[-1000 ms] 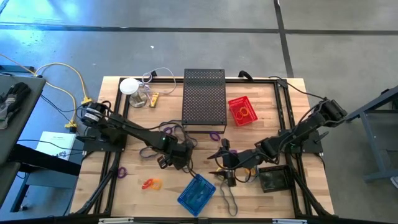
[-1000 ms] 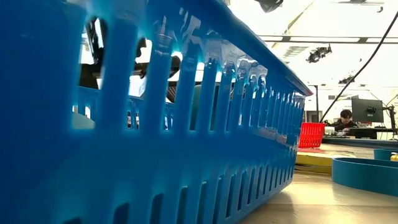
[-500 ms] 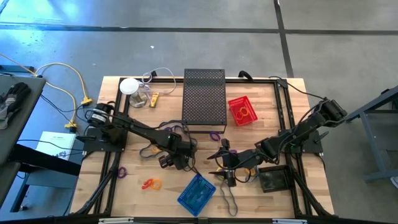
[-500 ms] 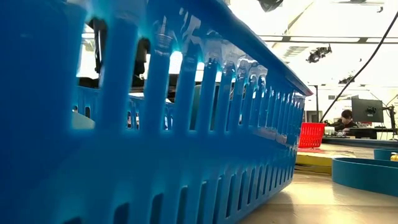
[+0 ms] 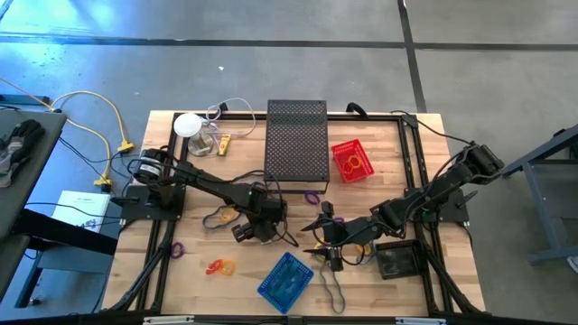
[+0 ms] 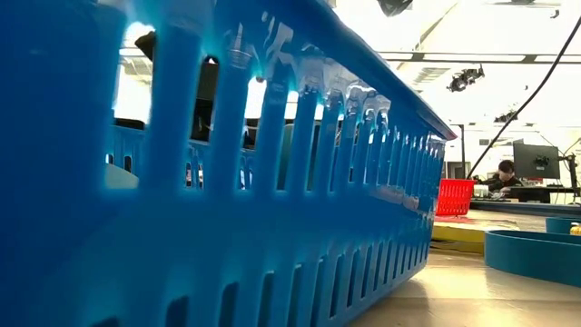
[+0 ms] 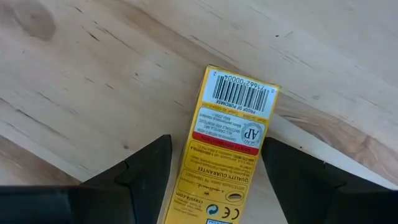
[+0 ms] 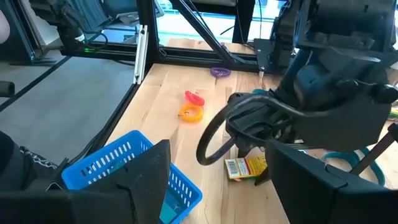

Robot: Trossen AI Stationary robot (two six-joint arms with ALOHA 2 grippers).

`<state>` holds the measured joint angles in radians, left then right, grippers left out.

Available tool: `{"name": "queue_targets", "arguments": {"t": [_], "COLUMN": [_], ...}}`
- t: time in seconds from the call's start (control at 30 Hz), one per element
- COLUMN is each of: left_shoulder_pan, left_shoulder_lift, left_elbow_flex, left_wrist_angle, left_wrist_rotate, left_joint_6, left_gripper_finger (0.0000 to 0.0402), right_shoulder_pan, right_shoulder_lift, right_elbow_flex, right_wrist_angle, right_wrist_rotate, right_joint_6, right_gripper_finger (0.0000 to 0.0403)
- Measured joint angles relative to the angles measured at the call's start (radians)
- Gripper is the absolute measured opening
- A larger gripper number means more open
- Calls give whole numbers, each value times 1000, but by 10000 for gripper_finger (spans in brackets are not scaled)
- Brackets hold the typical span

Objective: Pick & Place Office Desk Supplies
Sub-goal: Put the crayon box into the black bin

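Note:
A yellow-and-red packet [image 7: 231, 146] lies flat on the wooden table. My left gripper [image 7: 216, 142] points steeply down over it, open, one finger on either side and a gap to each. In the right wrist view the same packet [image 8: 245, 167] shows under the left arm's gripper [image 8: 267, 121]; from above, my left gripper [image 5: 253, 227] hides it. My right gripper [image 5: 312, 239] hovers open near the table's middle with nothing between its fingers. Orange and red bands [image 5: 219, 267] and a purple band [image 5: 176, 248] lie at the near left.
A blue basket [image 5: 285, 280] sits near the front edge and fills the low view [image 6: 227, 182]. A tall black mesh box [image 5: 296, 144] and a red basket [image 5: 351, 161] stand at the back. A white round object [image 5: 188, 125] is at the far left. A dark loop [image 5: 330, 291] lies beside the blue basket.
My left gripper has sunk toward the table and shifted a little toward the right edge, tipping more steeply downward. The gap between its fingers looks unchanged.

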<state>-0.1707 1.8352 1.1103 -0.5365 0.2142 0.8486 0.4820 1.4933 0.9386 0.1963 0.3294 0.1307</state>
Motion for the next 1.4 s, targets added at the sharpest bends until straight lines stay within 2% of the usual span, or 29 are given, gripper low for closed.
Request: {"name": "queue_targets", "arguments": {"t": [0.37, 0.7, 0.97, 1.1, 1.27, 1.3, 1.4], "left_shoulder_pan": [-2, -3, -3, -21, -58, -67, -98], "left_shoulder_lift": [-2, -1, -14, -60, -140, -155, -202], "left_elbow_flex": [-2, -2, -3, -5, -5, -5, -5], "left_wrist_angle": [2, 3, 2, -37, -45, -43, -38], "left_wrist_rotate": [-10, -6, -20, -166, -404, -455, -628], "left_joint_6": [-1, 8, -32, -118, -185, -198, -259], "left_gripper_finger": [243, 181, 171, 170, 169, 169, 169], "right_shoulder_pan": [0, 0, 0, 0, -1, -5, -25], "right_shoulder_lift": [0, 0, 0, 0, 0, 0, 0], "right_elbow_flex": [0, 0, 0, 0, 0, 0, 0], "right_wrist_angle": [-5, -5, -5, -11, -7, -11, -69], "right_wrist_rotate": [0, 0, 0, 4, 56, 79, 140], "right_joint_6": [0, 0, 7, 66, 183, 230, 504], "right_gripper_finger": [250, 250, 250, 250, 250, 250, 250]}}
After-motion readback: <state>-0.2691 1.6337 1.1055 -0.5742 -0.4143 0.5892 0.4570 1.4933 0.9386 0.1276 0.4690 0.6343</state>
